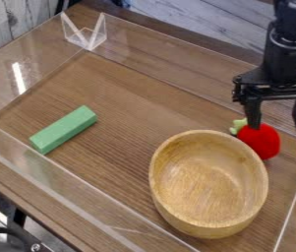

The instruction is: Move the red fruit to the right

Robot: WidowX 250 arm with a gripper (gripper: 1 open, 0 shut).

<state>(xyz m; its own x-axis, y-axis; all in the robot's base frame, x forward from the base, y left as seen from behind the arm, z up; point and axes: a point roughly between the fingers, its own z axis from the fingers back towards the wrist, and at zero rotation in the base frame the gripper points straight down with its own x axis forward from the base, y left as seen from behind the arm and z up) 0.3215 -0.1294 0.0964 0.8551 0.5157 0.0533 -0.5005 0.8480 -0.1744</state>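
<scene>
The red fruit (261,141) is a small round bright-red toy with a green leafy top, lying on the wooden table at the right, just beyond the wooden bowl's far right rim. My gripper (273,106) hangs above the fruit and a little to its right. It is open, its black fingers (248,104) spread to either side with nothing between them. The fingertips end a little above the fruit's top.
A large wooden bowl (209,183) sits at the front right, close to the fruit. A green rectangular block (64,129) lies at the left. Clear acrylic walls (295,207) surround the table surface, with the right wall just past the fruit.
</scene>
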